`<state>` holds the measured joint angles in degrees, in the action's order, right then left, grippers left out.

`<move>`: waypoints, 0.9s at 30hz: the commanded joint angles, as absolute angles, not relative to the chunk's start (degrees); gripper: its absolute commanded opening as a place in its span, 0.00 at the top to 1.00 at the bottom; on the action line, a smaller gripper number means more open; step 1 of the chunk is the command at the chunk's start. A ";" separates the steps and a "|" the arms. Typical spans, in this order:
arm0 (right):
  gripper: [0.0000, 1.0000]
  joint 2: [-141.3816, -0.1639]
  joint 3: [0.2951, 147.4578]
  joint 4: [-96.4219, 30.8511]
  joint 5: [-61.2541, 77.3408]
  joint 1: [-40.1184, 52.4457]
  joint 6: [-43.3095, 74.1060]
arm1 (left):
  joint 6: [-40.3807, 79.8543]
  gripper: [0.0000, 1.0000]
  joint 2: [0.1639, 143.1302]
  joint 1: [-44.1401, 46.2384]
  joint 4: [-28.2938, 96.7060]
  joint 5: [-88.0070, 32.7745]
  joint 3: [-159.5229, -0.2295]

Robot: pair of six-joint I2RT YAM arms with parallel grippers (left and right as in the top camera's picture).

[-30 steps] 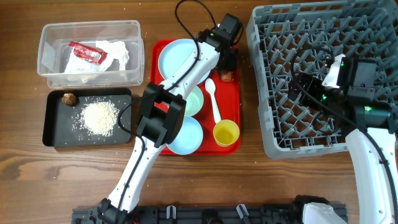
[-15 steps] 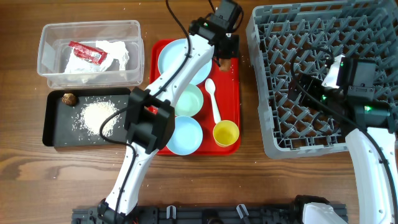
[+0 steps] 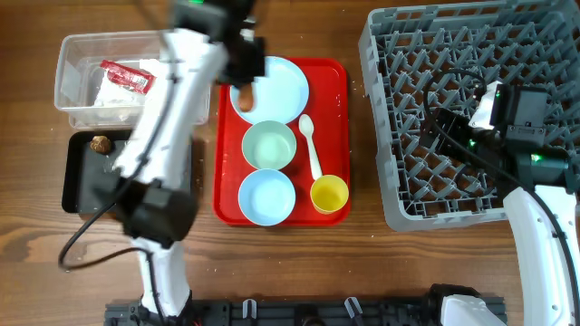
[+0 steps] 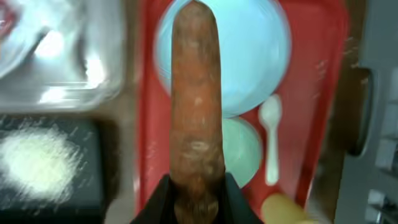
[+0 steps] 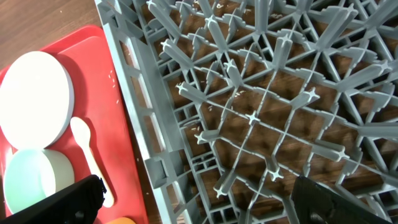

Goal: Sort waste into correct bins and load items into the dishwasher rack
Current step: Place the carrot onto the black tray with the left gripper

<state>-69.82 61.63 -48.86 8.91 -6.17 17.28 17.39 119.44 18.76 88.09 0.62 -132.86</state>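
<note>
Clear tub (image 3: 62,91): napkin (image 3: 113,95), red wrapper (image 3: 125,77). Black tray (image 3: 77,192): rice (image 4: 37,163), brown lump (image 3: 99,143). Left gripper (image 4: 198,196), clamped on the carrot (image 4: 196,106), has swung over the plate (image 3: 283,81); right gripper (image 5: 199,205) spread wide, empty.

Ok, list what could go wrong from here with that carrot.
The left gripper pinches only one end of the carrot piece; it could slip and fall onto the pale blue plate.
The clear tub sits beside the black tray holding the rice; a release could land in the wrong bin.

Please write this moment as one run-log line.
left gripper: shut on carrot piece, above plate | right gripper: open, above dishwasher rack
</note>
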 commanded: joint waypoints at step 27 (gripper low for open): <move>0.00 -70.04 62.24 -48.45 7.42 -6.35 16.56 | 20.16 0.44 117.95 -17.43 78.43 2.85 -93.89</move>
